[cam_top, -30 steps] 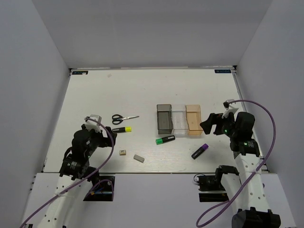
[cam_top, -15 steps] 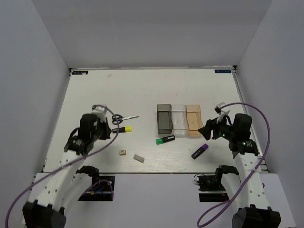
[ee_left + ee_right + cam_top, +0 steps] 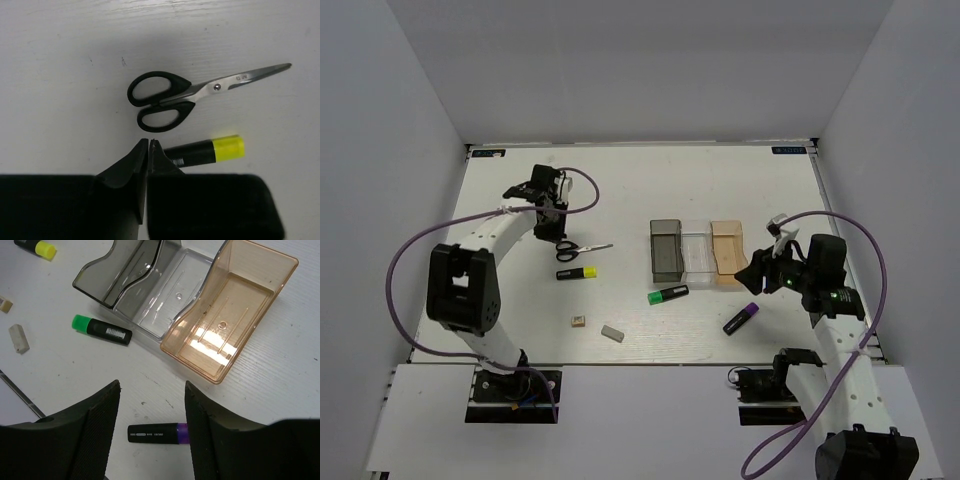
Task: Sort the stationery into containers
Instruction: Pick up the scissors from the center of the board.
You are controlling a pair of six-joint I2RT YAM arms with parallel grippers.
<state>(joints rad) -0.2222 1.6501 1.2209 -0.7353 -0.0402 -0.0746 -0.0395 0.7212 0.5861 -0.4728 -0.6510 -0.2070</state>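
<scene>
The black-handled scissors lie closed at the table's left, blades pointing right. Just in front of them lies the yellow highlighter. My left gripper hovers beside the scissors' handles, its jaws together with nothing between them. The green highlighter lies in front of the dark grey bin. To its right stand the clear bin and the tan bin. My right gripper hangs open above the purple highlighter.
A beige eraser and a grey eraser lie near the table's front edge, left of centre. All three bins hold nothing. Grey walls close in the table on the left, right and back.
My left arm has swung out from near its base to the scissors, and its jaws have come together. My right gripper has edged left toward the purple highlighter with its jaws narrower.
</scene>
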